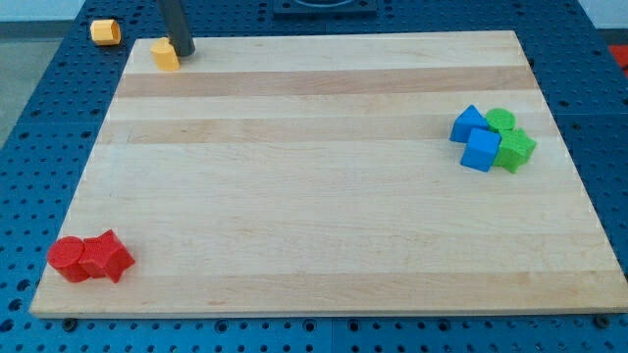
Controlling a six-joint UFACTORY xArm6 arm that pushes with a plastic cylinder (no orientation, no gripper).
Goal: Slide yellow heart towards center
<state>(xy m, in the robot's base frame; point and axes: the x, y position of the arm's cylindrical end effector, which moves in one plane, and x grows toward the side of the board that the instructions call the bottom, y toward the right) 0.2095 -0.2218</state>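
A yellow block [165, 54], its heart shape hard to make out, sits at the top left corner of the wooden board [314, 226]. My tip [183, 53] rests on the board right beside this block, on its right side, touching or nearly touching it. The dark rod rises from there out of the view's top. A second yellow block [104, 31], roughly hexagonal, lies off the board on the blue perforated table at the view's top left.
Two blue blocks [469, 125] [481, 150] and two green blocks [501, 120] [515, 150] cluster near the board's right edge. A red cylinder [68, 258] and another red block [106, 257] touch at the bottom left corner.
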